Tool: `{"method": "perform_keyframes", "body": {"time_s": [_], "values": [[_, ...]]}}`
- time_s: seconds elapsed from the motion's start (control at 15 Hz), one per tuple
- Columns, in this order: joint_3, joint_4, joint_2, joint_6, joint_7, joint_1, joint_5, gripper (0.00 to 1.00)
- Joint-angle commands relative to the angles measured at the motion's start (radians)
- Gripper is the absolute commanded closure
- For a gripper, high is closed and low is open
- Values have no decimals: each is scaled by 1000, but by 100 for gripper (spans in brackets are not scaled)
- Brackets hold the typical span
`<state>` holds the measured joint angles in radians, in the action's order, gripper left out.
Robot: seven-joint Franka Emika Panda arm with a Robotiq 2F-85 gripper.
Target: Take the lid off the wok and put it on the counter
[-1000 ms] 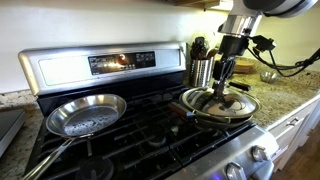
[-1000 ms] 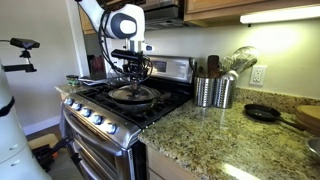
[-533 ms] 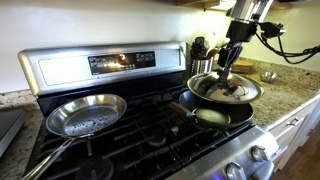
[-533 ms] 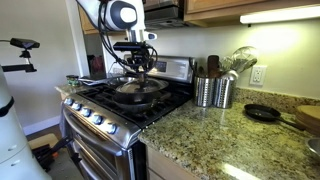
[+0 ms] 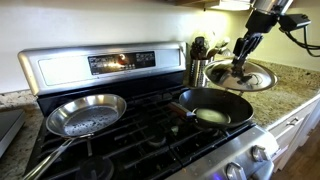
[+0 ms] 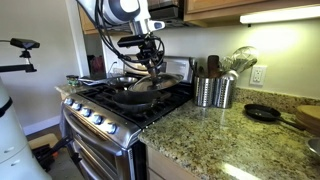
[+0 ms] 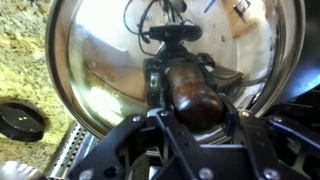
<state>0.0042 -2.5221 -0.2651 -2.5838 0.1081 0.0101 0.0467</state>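
Observation:
My gripper [image 5: 240, 62] is shut on the dark knob [image 7: 190, 95] of the round shiny lid [image 5: 250, 78] and holds it tilted in the air, up and to the side of the wok. The lid also shows in an exterior view [image 6: 148, 82] and fills the wrist view [image 7: 100, 70]. The black wok [image 5: 213, 106] sits uncovered on the stove grates with something pale inside; it also shows in an exterior view [image 6: 128, 97]. The speckled granite counter [image 5: 290, 95] lies beside the stove, also in an exterior view [image 6: 210, 135].
A shiny silver skillet [image 5: 85, 114] sits on another burner. Steel utensil canisters [image 6: 212, 90] stand on the counter next to the stove. A small black pan [image 6: 262, 112] lies further along the counter, also in the wrist view [image 7: 20, 120]. A steel bowl [image 5: 268, 75] sits behind the lid.
My gripper has lifted the lid off the wok and carried it up and sideways toward the counter. The wok is now uncovered.

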Motion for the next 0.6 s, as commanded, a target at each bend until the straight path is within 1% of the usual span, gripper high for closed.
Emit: {"method": "perform_keyframes", "body": {"time_s": [0.0, 0.33, 0.53], "values": [[-55, -42, -67, -36, -26, 62, 24, 80], [-160, -10, -35, -56, 2, 156, 23, 80], [-222, 17, 16, -93, 30, 193, 8, 80]]}}
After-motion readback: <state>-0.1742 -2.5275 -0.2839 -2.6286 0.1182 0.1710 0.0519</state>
